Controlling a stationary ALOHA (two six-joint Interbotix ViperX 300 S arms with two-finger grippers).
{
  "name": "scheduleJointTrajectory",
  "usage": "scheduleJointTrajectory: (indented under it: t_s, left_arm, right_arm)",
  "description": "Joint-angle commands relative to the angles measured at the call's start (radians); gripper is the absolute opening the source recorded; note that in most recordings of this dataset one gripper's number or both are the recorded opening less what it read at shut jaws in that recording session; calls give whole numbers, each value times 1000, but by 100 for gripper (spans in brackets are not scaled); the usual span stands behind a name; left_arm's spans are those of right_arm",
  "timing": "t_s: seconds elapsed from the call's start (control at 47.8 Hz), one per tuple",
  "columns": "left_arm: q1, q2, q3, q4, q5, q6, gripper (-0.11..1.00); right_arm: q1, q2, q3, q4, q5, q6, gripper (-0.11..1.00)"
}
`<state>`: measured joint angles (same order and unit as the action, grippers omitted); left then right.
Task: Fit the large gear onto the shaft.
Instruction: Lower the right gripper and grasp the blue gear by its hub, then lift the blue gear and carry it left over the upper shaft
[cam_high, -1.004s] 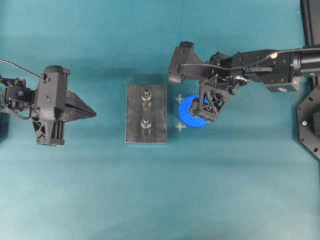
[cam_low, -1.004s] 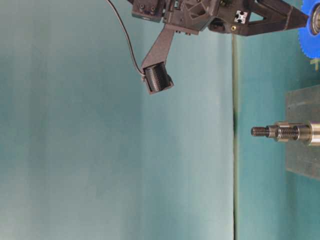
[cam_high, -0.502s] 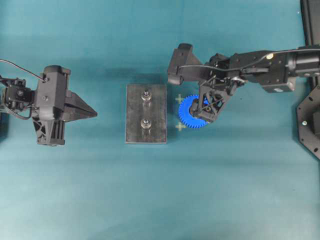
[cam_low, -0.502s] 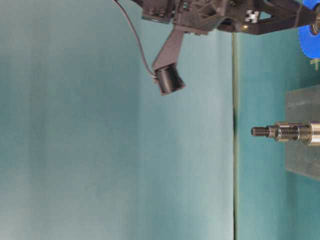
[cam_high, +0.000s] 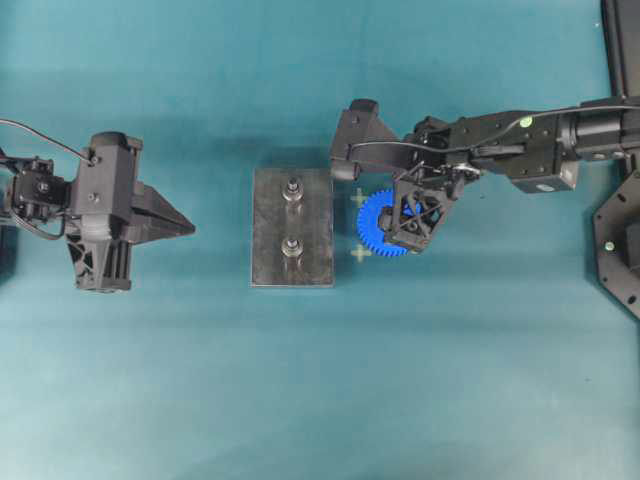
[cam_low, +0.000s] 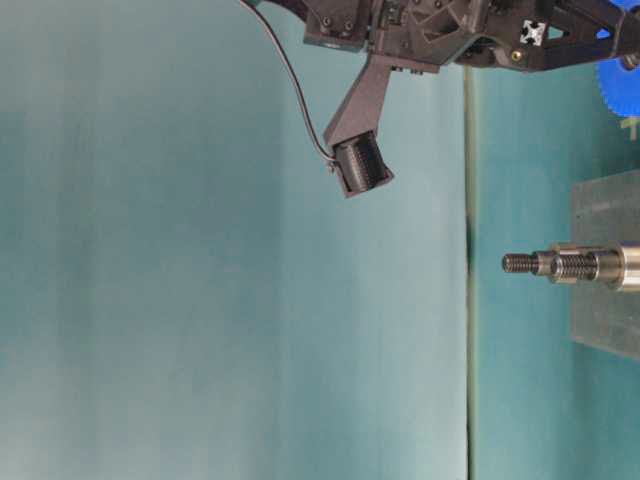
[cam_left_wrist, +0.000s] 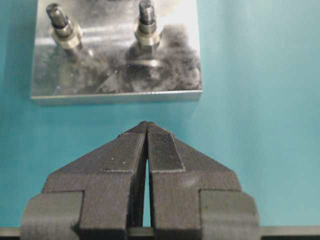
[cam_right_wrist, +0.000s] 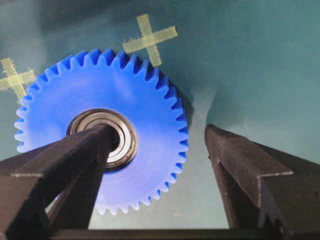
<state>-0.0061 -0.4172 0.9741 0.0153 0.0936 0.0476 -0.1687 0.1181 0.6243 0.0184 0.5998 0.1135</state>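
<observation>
The large gear (cam_high: 378, 226) (cam_right_wrist: 142, 97), bright blue with a metal hub (cam_right_wrist: 122, 145), lies flat on the table just right of the grey plate (cam_high: 268, 225). My right gripper (cam_high: 411, 224) (cam_right_wrist: 159, 132) is open and straddles the gear. One finger's tip sits at the hub's centre hole and the other stands outside the toothed rim. The shaft (cam_high: 293, 189) (cam_left_wrist: 60, 22) stands upright near the plate's far short edge, with its twin peg (cam_high: 292, 247) beside it. My left gripper (cam_high: 188, 228) (cam_left_wrist: 146, 125) is shut and empty, left of the plate.
Two yellow-green cross marks (cam_high: 359, 198) (cam_high: 360, 254) lie between the plate and the gear. Dark fixtures (cam_high: 620, 240) stand at the right edge. In the table-level view the right arm's camera (cam_low: 360, 165) hangs above the mat and a peg (cam_low: 555, 265) sticks out of the plate.
The right arm has shifted a little towards the plate and lowered over the gear, jaws still wide. The gear, plate and left arm have not moved.
</observation>
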Motion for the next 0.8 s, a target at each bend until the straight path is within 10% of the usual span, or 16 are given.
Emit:
scheduleJointTrajectory:
  t_s: [0.0, 0.272, 0.418, 0.774]
  left_arm:
    - [-2, -6, -9, 3, -8, 0, 0]
    - [-2, -6, -12, 3, -8, -2, 0]
    - [-2, -6, -9, 3, -12, -2, 0]
    - [0, -6, -8, 3, -29, -5, 0]
  right_arm:
    - [-2, -5, -15, -3, -3, 0, 84]
    - [-15, 14, -35, -2, 67, -3, 77]
    - [-14, 17, -44, -2, 115, -2, 50]
    - [-12, -12, -81, -2, 127, 2, 49]
